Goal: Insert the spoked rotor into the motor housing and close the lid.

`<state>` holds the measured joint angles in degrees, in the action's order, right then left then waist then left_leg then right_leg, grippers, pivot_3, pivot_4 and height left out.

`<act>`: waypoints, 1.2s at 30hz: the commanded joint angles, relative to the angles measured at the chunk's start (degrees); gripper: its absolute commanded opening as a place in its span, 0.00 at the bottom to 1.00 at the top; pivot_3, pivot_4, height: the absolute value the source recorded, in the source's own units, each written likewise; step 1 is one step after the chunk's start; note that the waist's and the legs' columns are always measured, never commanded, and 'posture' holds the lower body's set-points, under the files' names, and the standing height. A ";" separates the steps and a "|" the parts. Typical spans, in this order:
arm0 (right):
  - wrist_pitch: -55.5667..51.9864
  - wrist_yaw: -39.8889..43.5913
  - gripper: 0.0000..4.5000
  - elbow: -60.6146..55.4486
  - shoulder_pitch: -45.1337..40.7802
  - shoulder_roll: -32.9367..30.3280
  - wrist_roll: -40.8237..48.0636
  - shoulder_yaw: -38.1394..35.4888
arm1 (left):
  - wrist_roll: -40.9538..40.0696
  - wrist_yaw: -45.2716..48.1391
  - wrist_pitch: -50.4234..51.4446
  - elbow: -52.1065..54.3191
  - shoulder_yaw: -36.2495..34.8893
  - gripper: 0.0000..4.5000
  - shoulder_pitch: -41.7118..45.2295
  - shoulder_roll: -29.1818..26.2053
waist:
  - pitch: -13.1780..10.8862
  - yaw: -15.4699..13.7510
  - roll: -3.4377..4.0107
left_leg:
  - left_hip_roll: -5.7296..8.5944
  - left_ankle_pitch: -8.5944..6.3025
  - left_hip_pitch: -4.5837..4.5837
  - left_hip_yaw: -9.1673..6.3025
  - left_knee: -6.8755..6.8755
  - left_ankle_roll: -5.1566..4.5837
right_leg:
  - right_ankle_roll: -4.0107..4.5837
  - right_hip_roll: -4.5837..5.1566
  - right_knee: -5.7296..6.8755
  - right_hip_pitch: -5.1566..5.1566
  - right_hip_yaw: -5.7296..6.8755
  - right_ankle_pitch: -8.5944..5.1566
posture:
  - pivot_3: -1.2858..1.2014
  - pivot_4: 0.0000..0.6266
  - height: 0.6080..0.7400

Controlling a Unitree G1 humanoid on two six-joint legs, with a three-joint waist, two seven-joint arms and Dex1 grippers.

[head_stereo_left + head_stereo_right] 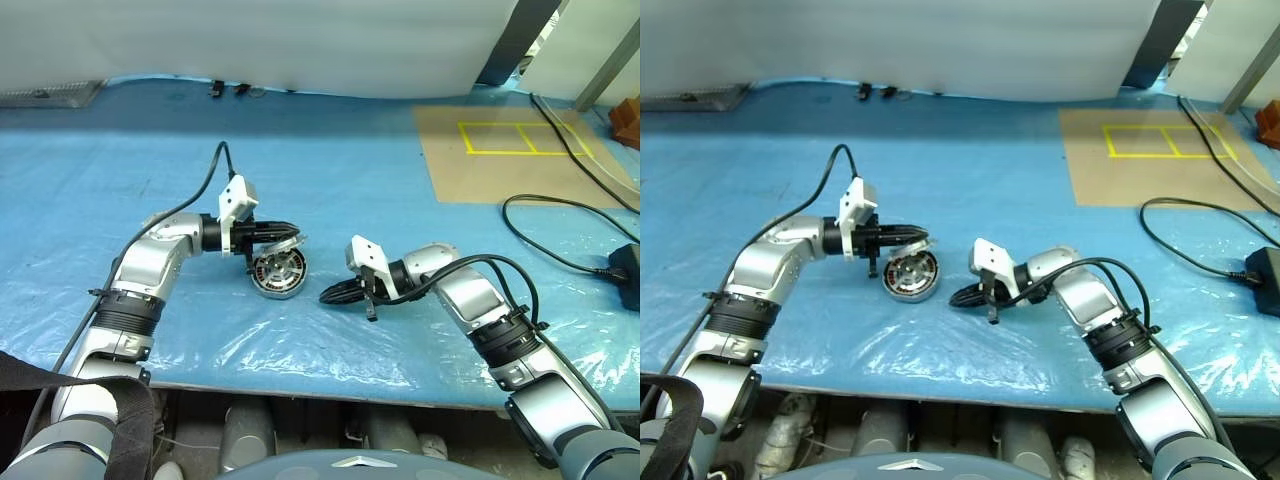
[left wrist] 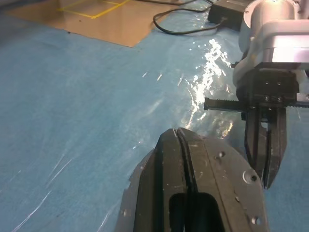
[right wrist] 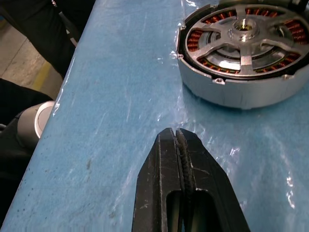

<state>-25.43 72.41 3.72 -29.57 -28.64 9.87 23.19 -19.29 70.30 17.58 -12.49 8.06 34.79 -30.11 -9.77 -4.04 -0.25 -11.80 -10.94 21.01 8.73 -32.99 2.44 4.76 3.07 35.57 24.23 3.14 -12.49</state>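
The motor housing (image 1: 278,273) lies just left of centre on the blue-covered desk (image 1: 400,200), copper windings showing between silver spokes, so the spoked rotor (image 3: 244,36) looks already seated. The left gripper (image 1: 292,235) hangs at its upper edge, jaws pressed together around the lid; the right gripper (image 1: 330,296) sits to its right, jaws likewise pressed together. Next, lower the lid flat, centred on the hub.

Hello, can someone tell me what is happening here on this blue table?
A humanoid robot is assembling a motor. The motor housing lies on the blue table with the spoked rotor already sitting inside its copper windings. The left tool, shut, holds the lid at the housing's far edge. The right tool is shut, holds nothing, and rests beside the housing.
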 commanded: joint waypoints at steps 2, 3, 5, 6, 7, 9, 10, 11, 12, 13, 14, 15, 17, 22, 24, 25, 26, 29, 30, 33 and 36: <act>0.10 -0.36 0.00 -2.47 0.36 -0.63 1.40 -1.75 | 3.86 2.11 -1.47 4.88 3.96 0.01 -1.65 -2.78 | 0.00 0.04 0.00 | 0.00 0.00 -0.01 0.00 0.00 0.00 | 0.00 0.00 -0.01 0.00 0.00 0.00 | 0.52 0.24 1.00; 0.28 -0.87 0.00 -2.32 0.29 -0.36 1.35 -1.86 | 4.66 2.32 -1.87 5.60 4.70 0.01 -2.40 -3.42 | 0.00 0.04 0.00 | 0.01 0.00 0.00 0.00 0.01 0.00 | 0.00 0.00 -0.02 0.00 0.00 0.00 | 0.52 0.24 1.00; 2.32 -3.64 0.00 -0.95 -0.57 1.89 0.97 -2.82 | 7.09 1.93 -3.70 7.23 6.31 0.01 -5.77 -4.93 | 0.00 0.25 0.01 | -0.01 0.00 -0.01 0.00 0.04 0.00 | 0.00 0.00 -0.04 0.00 0.00 0.00 | 0.52 0.24 1.00; 2.98 -5.10 0.00 -0.45 -0.88 3.06 0.86 -3.29 | 7.83 1.28 -4.58 7.61 6.46 0.01 -7.34 -5.29 | 0.00 0.34 0.02 | -0.01 0.00 -0.01 -0.01 0.06 0.01 | 0.00 0.00 -0.04 0.01 -0.01 0.00 | 0.52 0.24 1.00; 2.94 -5.88 0.00 -0.36 -1.05 3.96 1.11 -3.63 | 8.31 0.72 -5.16 8.17 6.40 0.01 -8.96 -5.60 | 0.00 0.29 0.02 | -0.01 0.00 -0.02 0.00 0.11 0.01 | 0.00 -0.01 -0.05 0.01 -0.01 -0.01 | 0.52 0.24 1.00; 1.80 -6.68 0.00 -1.06 -1.22 5.60 2.48 -4.53 | 8.57 -1.53 -6.48 9.57 5.26 0.01 -12.03 -5.35 | 0.02 0.18 0.06 | -0.01 0.00 -0.08 0.01 0.13 0.02 | 0.00 -0.01 -0.05 0.00 0.01 -0.01 | 0.52 0.24 1.00; 0.99 -7.02 0.00 -1.55 -1.33 6.64 3.55 -5.11 | 8.73 -3.61 -8.04 10.26 4.13 0.01 -13.38 -4.74 | 0.03 0.14 0.08 | 0.01 -0.01 -0.07 0.01 0.12 0.02 | 0.01 0.00 -0.05 -0.02 0.01 -0.01 | 0.52 0.24 1.00; 0.50 -7.31 0.00 -1.85 -1.41 7.31 4.25 -5.49 | 8.81 -5.09 -9.17 10.67 3.38 0.01 -14.20 -4.32 | 0.03 0.13 0.07 | 0.01 -0.01 -0.10 0.02 0.12 0.01 | 0.00 0.01 -0.05 -0.05 0.01 -0.01 | 0.52 0.24 1.00; -0.05 -7.89 0.00 -1.73 -1.75 8.45 5.19 -6.11 | 6.65 -8.02 -9.53 11.56 0.75 0.01 -14.76 -2.25 | 0.03 0.13 0.08 | 0.01 -0.01 -0.11 0.02 0.10 0.01 | 0.00 0.01 -0.06 -0.06 0.01 -0.01 | 0.52 0.24 1.00; -0.50 -8.25 0.00 -1.68 -1.94 9.30 5.90 -6.55 | 4.56 -10.16 -9.45 12.63 -1.39 0.01 -15.27 -0.59 | 0.03 0.14 0.08 | 0.02 -0.01 -0.11 0.02 0.09 0.01 | 0.00 0.02 -0.06 -0.08 0.01 -0.01 | 0.52 0.24 1.00; -0.78 -8.47 0.00 -1.63 -2.05 9.79 6.27 -6.80 | 3.19 -11.38 -9.15 13.37 -2.77 0.01 -15.56 0.53 | 0.02 0.12 0.08 | 0.01 -0.02 -0.10 0.02 0.03 0.00 | 0.00 0.03 -0.04 -0.08 0.01 -0.01 | 0.52 0.24 1.00; -0.81 -8.43 0.00 -1.37 -2.31 10.40 6.68 -6.87 | 0.83 -13.58 -8.91 15.17 -5.33 0.01 -15.92 2.30 | 0.02 0.09 0.07 | 0.01 -0.01 -0.09 0.01 0.01 0.01 | 0.00 0.02 -0.03 -0.08 0.01 0.00 | 0.52 0.24 1.00; -0.51 -8.16 0.00 -0.87 -2.84 11.45 7.17 -6.55 | -2.58 -17.12 -8.42 18.81 -9.48 0.01 -17.29 4.32 | 0.01 0.10 0.05 | 0.01 -0.01 -0.05 0.01 0.00 0.01 | 0.00 0.03 -0.03 -0.07 0.02 0.00 | 0.52 0.24 1.00; 1.29 -9.03 0.27 0.67 -4.66 14.76 7.32 -5.91 | -4.42 -21.40 -8.31 26.65 -14.22 0.00 -26.76 4.49 | 0.01 1.14 0.05 | 0.00 -0.02 0.01 0.00 0.19 0.02 | 0.00 0.00 -0.15 -0.06 0.01 -0.01 | 0.52 0.24 1.00; 1.96 -9.78 0.43 1.58 -5.65 16.22 7.18 -6.01 | -5.04 -22.78 -8.37 30.02 -15.63 0.00 -32.29 4.65 | 0.01 1.85 0.05 | -0.01 -0.02 0.03 0.01 0.31 0.02 | 0.00 -0.01 -0.26 -0.04 0.00 -0.01 | 0.52 0.24 1.00; 2.19 -9.97 0.51 2.05 -6.02 16.57 6.90 -5.90 | -5.02 -23.26 -8.56 31.20 -15.89 0.00 -34.64 4.61 | 0.01 1.73 0.06 | -0.02 -0.02 0.05 0.00 0.34 0.02 | 0.00 -0.03 -0.32 -0.04 0.00 -0.01 | 0.52 0.24 1.00; 2.82 -10.37 0.58 2.94 -6.49 16.89 6.12 -5.51 | -4.62 -23.88 -9.30 32.30 -16.18 0.00 -37.85 4.79 | 0.00 1.68 0.04 | -0.02 -0.02 -0.01 0.02 0.40 0.01 | 0.00 -0.03 -0.38 0.00 0.03 -0.02 | 0.52 0.24 1.00; 5.14 -12.01 0.83 6.38 -8.12 17.67 2.76 -3.62 | -2.75 -25.93 -12.40 34.85 -16.62 0.00 -46.37 5.87 | 0.00 1.71 0.03 | -0.01 -0.03 0.01 0.03 0.39 -0.01 | 0.00 -0.04 -0.43 0.02 0.05 -0.01 | 0.52 0.24 1.00; 5.80 -13.04 0.90 7.88 -8.72 18.24 1.60 -3.15 | -2.60 -26.87 -13.31 35.54 -16.78 0.00 -48.49 6.70 | 0.00 1.65 0.03 | -0.02 -0.05 0.01 0.03 0.38 -0.03 | -0.01 -0.04 -0.46 0.01 0.05 -0.01 | 0.52 0.24 1.00; 7.41 -14.31 0.99 11.84 -10.19 19.65 -0.81 -1.93 | -1.23 -29.24 -15.61 36.39 -16.75 0.00 -53.02 8.36 | 0.00 1.53 0.03 | -0.03 -0.15 -0.03 0.04 0.38 -0.20 | -0.02 -0.03 -0.50 -0.04 0.05 -0.01 | 0.52 0.24 1.00; 8.19 -13.87 0.99 14.44 -11.63 20.53 -1.82 -1.44 | -0.98 -30.84 -16.58 37.38 -16.98 0.00 -54.90 9.02 | -0.01 1.55 0.03 | -0.04 -0.16 -0.06 0.04 0.41 -0.21 | -0.03 -0.04 -0.49 -0.05 0.06 -0.02 | 0.52 0.24 1.00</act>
<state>-18.77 58.43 18.23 -39.13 -8.68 8.49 21.68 -20.25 40.45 2.89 21.56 -7.90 -19.50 -21.24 -9.78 -2.50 -0.22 -11.84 -11.10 20.95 8.75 -32.59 2.23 4.73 3.03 35.08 24.18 3.19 -12.51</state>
